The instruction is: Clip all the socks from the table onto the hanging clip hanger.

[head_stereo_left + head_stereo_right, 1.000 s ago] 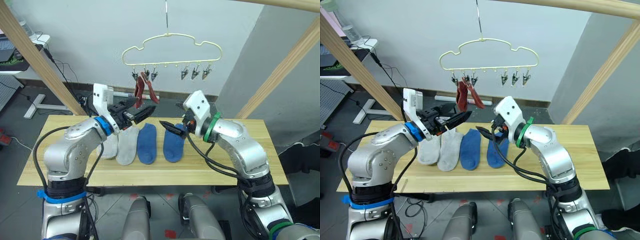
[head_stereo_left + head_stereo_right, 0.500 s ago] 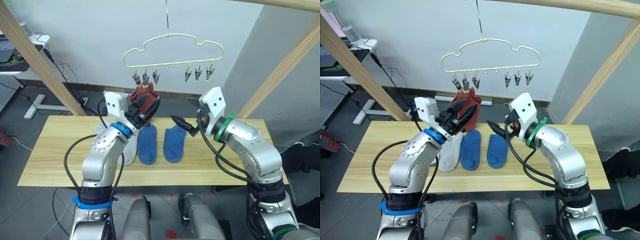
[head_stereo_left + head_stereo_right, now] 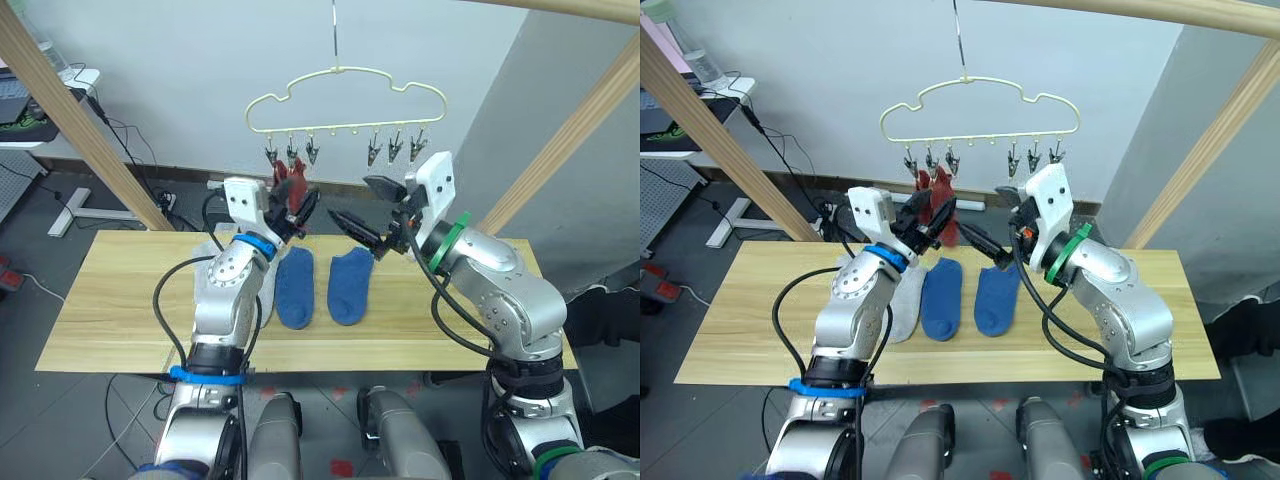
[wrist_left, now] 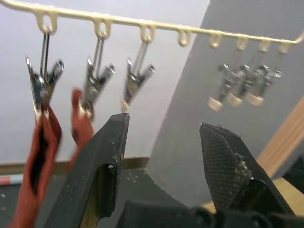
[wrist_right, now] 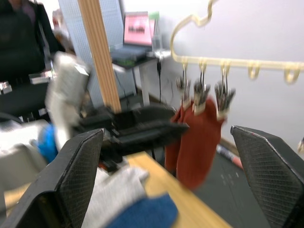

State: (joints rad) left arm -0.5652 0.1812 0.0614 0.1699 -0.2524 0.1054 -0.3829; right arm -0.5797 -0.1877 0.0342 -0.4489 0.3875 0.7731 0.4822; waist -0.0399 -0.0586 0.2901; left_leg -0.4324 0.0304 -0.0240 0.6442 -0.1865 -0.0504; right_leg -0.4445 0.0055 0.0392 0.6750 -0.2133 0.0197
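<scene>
The pale-yellow clip hanger (image 3: 345,98) hangs above the table (image 3: 120,300). Two rust red socks (image 4: 42,156) hang from its two leftmost clips, and the third clip (image 4: 135,80) holds nothing. My left gripper (image 4: 166,126) is open just below that clip, nothing between its fingers. Beside it, under the bar's middle, my right gripper (image 3: 352,198) is open wide and empty. Two blue socks (image 3: 293,288) (image 3: 350,285) lie side by side on the table. Light grey socks (image 3: 905,300) lie to their left, mostly hidden behind my left arm.
Thick wooden poles (image 3: 75,130) (image 3: 575,125) slant up at both ends of the table. Three more clips (image 3: 395,147) hang bunched at the bar's right end. A desk with a laptop (image 5: 140,28) and a person (image 5: 23,38) are off to my left.
My right gripper has risen a little toward the hanger bar. My left gripper swung inward to the red socks. The hanger has swayed a little.
</scene>
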